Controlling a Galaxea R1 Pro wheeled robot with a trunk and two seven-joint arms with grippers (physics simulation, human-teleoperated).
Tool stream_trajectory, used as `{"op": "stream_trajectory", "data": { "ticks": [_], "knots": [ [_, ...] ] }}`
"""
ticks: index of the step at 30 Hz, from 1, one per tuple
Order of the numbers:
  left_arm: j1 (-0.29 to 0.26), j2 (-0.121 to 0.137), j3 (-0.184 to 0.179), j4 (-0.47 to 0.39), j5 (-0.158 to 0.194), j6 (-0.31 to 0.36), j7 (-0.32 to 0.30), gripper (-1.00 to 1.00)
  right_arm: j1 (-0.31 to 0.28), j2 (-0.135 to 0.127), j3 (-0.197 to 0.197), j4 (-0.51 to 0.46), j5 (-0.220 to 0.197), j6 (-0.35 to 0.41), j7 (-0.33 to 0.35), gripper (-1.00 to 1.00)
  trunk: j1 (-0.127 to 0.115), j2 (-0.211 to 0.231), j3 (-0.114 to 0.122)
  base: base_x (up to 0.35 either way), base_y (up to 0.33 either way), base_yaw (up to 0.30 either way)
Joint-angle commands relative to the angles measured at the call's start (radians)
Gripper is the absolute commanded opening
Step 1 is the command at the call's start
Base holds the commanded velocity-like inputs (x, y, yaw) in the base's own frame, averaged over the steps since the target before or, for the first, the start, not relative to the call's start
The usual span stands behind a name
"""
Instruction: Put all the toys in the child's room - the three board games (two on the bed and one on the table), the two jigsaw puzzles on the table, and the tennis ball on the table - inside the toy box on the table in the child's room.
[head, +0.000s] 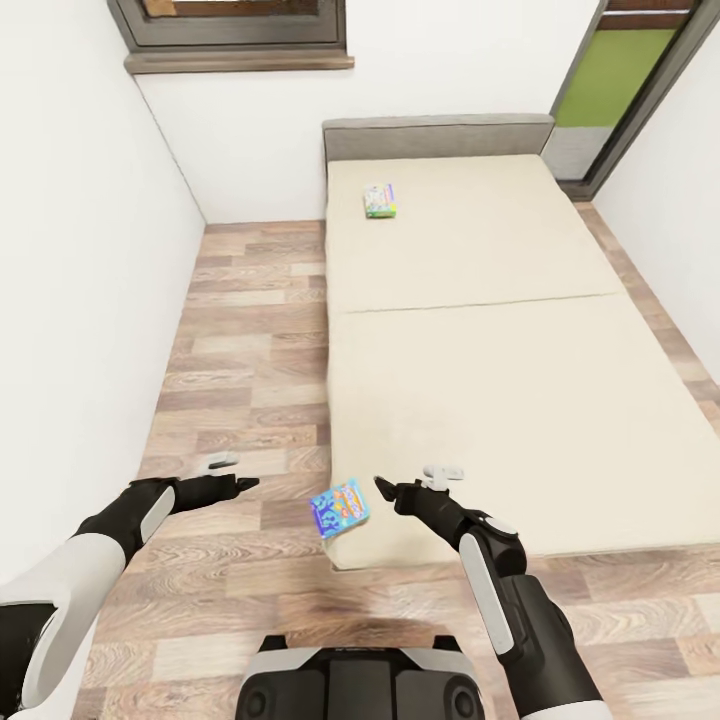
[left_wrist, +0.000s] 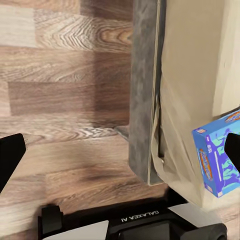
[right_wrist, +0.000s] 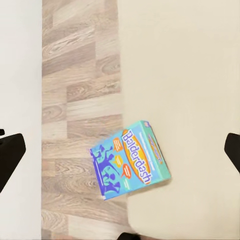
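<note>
Blue board game (head: 340, 507) overhangs bed (head: 520, 400) corner; pale one (head: 380, 200), seemingly, near headboard. Both our fingers spread, ungripped.

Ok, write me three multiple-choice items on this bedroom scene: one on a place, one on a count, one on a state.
1. Where does the blue board game lie?
A. overhanging the near corner of the bed
B. beside the headboard
C. flat on the floor

2. How many board games are on the bed?
A. one
B. two
C. three

3. How do the jaws of the right gripper stand?
A. shut on the blue board game
B. shut on nothing
C. open, holding nothing

Answers: 1 A, since the right wrist view shows part of the box past the mattress edge over the floor. 2 B, the blue one plus a pale board game near the headboard. 3 C, the fingers sit wide apart at the wrist view's edges.
</note>
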Motion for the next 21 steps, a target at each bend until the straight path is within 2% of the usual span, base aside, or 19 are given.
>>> {"op": "stream_trajectory", "data": {
  "ticks": [1,21],
  "knots": [
    [0.000,0.001,-0.003,-0.001,0.010,0.009,0.000,1.00,0.000,0.000,-0.001,-0.001,-0.002,0.005,0.002,1.00,0.001,-0.002,0.000,0.000,0.000,0.216],
    [0.000,0.000,-0.006,-0.001,0.010,0.009,0.000,1.00,0.000,0.000,0.000,-0.001,-0.002,0.003,0.003,1.00,0.001,-0.002,0.024,0.000,-0.002,0.211]
  ]
}}
